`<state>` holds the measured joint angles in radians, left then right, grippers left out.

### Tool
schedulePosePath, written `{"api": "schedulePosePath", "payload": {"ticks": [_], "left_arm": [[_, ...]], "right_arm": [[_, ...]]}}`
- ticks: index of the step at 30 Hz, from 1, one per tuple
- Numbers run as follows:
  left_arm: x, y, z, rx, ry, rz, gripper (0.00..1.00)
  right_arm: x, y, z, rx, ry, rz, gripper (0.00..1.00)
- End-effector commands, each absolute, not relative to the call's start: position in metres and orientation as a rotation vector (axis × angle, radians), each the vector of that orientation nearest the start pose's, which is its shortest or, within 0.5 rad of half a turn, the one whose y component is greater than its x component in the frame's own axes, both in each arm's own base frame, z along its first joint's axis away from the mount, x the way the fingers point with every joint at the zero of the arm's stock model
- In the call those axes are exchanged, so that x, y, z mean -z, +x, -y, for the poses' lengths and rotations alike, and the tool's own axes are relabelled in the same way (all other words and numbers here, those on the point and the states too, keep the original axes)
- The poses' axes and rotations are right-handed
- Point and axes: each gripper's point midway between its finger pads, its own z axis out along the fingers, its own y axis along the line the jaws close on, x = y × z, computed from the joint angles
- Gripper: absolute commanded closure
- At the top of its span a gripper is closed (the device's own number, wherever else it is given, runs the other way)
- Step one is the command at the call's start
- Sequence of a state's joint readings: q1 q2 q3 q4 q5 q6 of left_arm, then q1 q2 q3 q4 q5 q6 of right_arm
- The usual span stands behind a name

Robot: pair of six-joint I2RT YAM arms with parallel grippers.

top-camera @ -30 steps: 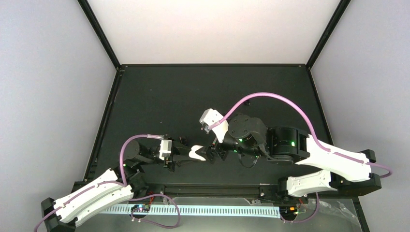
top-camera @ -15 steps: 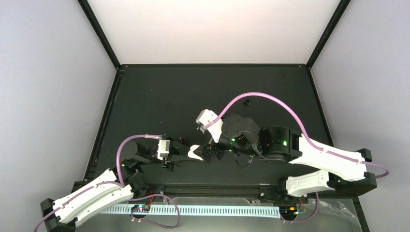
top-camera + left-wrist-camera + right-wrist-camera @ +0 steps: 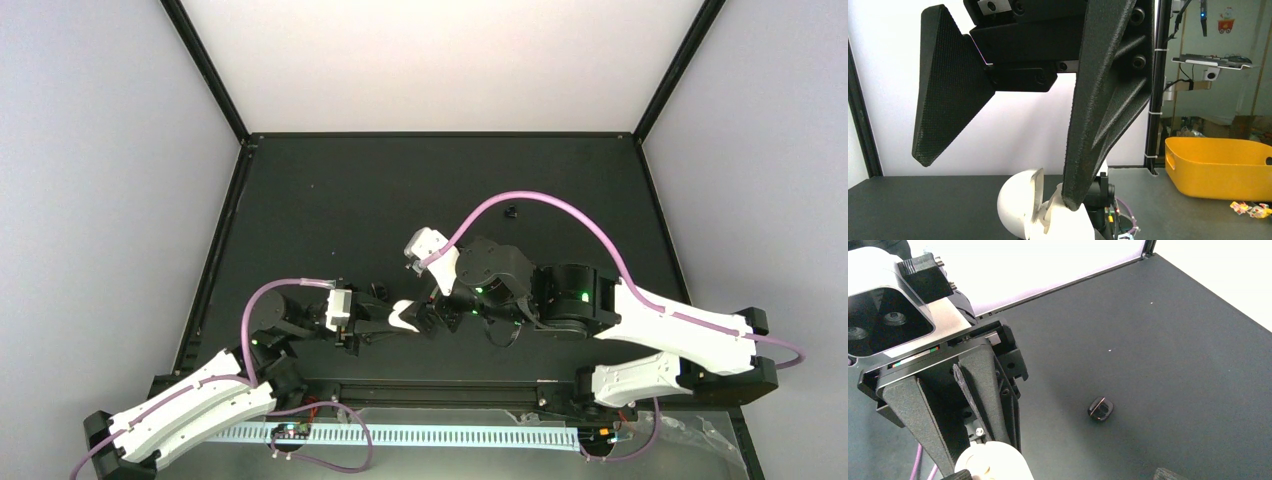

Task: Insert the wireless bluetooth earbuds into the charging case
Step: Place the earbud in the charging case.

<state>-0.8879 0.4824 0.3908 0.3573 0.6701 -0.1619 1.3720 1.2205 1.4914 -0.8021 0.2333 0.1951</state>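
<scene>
1. Case (image 3: pixel 402 316) is held above the tabletop (image 3: pixel 330 200) with its lid open. It is at the tip of the left tool (image 3: pixel 996 177) and just beside the right tool (image 3: pixel 443 318). Over the last second it has moved a little to the left
2. The right arm has swung left and closed in on the case, uncovering a black bit (image 3: pixel 511 212) far back on the tabletop. I read this as the approach to seat an earbud, not a finished insertion
3. Left tool: the case is at its tip, but I cannot tell whether the jaws are closed on it or whether the tool really bears the case
4. Right tool: its own fingers are cut off at the lower edge of its wrist view. I cannot tell whether it is apart, together or clamped on something
5. Earbuds: one, black, seems to lie on the tabletop in the right wrist view. The case's inside is hidden from me, and the left wrist view crops its base, so I cannot say whether any is seated
</scene>
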Motion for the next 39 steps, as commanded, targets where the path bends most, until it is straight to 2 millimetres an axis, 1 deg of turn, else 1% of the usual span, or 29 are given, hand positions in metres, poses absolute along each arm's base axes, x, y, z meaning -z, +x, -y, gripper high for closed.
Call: {"api": "schedulePosePath", "payload": {"ticks": [1, 3, 5, 7, 9, 11, 13, 15, 17, 21, 25, 29, 39], "left_arm": [[-0.361, 0.055, 0.241, 1.310, 1.041, -0.940, 0.98], [-0.362, 0.055, 0.241, 1.308, 1.038, -0.937, 0.98], [-0.361, 0.056, 0.241, 1.306, 1.038, -0.942, 0.98], [-0.359, 0.056, 0.241, 1.303, 1.039, -0.949, 0.98], [-0.355, 0.058, 0.242, 1.302, 1.039, -0.962, 0.98], [-0.353, 0.058, 0.242, 1.302, 1.037, -0.967, 0.98], [-0.352, 0.058, 0.242, 1.303, 1.036, -0.969, 0.98], [-0.353, 0.058, 0.242, 1.303, 1.034, -0.965, 0.98], [-0.354, 0.058, 0.241, 1.302, 1.032, -0.962, 0.98], [-0.357, 0.057, 0.240, 1.303, 1.030, -0.952, 0.98], [-0.361, 0.056, 0.239, 1.304, 1.026, -0.943, 0.98], [-0.364, 0.056, 0.238, 1.302, 1.019, -0.936, 0.98], [-0.367, 0.054, 0.236, 1.306, 1.013, -0.923, 0.98]], "right_arm": [[-0.354, 0.113, -0.340, -0.672, -1.068, -1.909, 0.05], [-0.351, 0.113, -0.339, -0.665, -1.068, -1.915, 0.05], [-0.357, 0.112, -0.339, -0.687, -1.064, -1.904, 0.05], [-0.372, 0.108, -0.338, -0.744, -1.050, -1.868, 0.05], [-0.395, 0.103, -0.333, -0.814, -1.026, -1.818, 0.05], [-0.413, 0.101, -0.327, -0.854, -1.000, -1.776, 0.04], [-0.423, 0.102, -0.318, -0.854, -0.971, -1.756, 0.04], [-0.419, 0.109, -0.308, -0.802, -0.943, -1.767, 0.04], [-0.409, 0.113, -0.303, -0.761, -0.934, -1.795, 0.04], [-0.385, 0.115, -0.303, -0.729, -0.945, -1.853, 0.04], [-0.372, 0.114, -0.304, -0.720, -0.953, -1.880, 0.04], [-0.362, 0.112, -0.306, -0.717, -0.970, -1.902, 0.04], [-0.350, 0.110, -0.313, -0.712, -1.010, -1.927, 0.04]]}}
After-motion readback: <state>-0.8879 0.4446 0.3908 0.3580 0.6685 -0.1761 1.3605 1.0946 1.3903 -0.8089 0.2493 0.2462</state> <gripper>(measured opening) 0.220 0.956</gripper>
